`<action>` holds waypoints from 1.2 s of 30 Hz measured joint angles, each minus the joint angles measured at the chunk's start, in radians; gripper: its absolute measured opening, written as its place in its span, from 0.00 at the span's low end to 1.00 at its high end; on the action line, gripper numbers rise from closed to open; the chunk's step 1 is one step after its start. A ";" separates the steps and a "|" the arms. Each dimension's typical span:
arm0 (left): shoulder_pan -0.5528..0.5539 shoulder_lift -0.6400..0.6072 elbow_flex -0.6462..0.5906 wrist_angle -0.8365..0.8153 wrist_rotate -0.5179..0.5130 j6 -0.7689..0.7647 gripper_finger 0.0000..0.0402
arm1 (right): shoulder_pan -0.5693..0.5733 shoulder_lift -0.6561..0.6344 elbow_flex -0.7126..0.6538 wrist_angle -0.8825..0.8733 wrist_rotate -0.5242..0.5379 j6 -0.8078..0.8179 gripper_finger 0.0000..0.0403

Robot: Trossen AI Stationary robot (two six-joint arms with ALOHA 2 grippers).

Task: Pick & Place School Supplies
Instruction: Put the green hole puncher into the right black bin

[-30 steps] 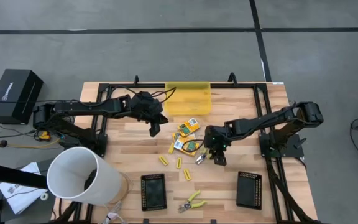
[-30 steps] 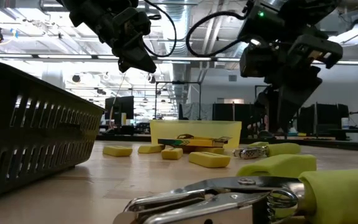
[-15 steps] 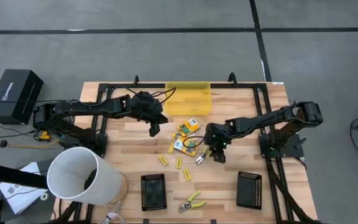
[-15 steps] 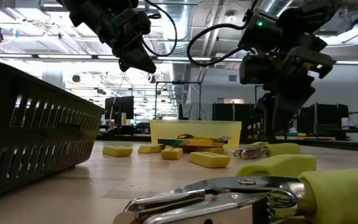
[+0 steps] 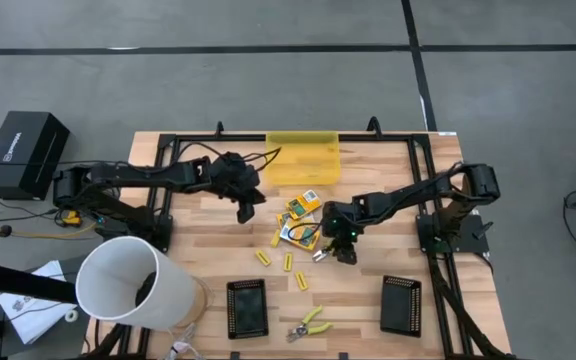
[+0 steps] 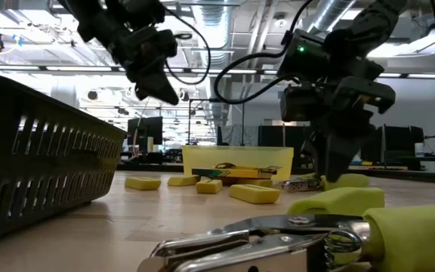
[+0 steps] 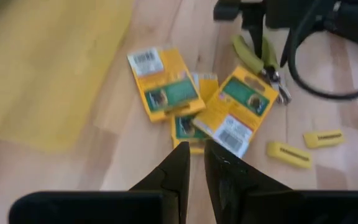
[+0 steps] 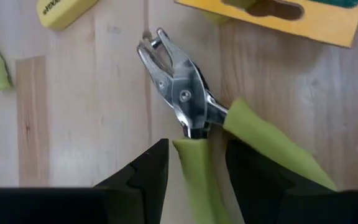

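Wooden planks formed the bench (image 5: 218, 245), grey floor around it. Three printed boxes (image 5: 301, 217), four yellow sticks (image 5: 288, 262) and two tools lay mid-bench. Right gripper (image 8: 196, 163), spread, straddled one hand tool's (image 8: 188, 112) handle; left gripper (image 7: 194, 163) hovered nearly pressed together.

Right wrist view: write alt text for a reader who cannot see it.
The right gripper, fingers open, straddles one yellow-green handle of a metal hand tool lying on the wooden table. The tool's silver jaws point away from the camera; a yellow stick and a yellow printed box lie beyond it.
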 joint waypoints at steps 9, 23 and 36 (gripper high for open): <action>-0.005 0.000 -0.074 0.033 0.020 -0.018 0.11 | -0.010 0.015 0.000 0.005 -0.012 0.000 0.38; -0.005 0.000 -0.082 0.063 0.019 -0.022 0.11 | -0.021 0.018 -0.001 0.013 0.008 0.009 0.06; -0.005 0.000 -0.082 0.140 0.020 -0.067 0.11 | -0.055 -0.045 0.017 -0.060 -0.115 0.062 0.02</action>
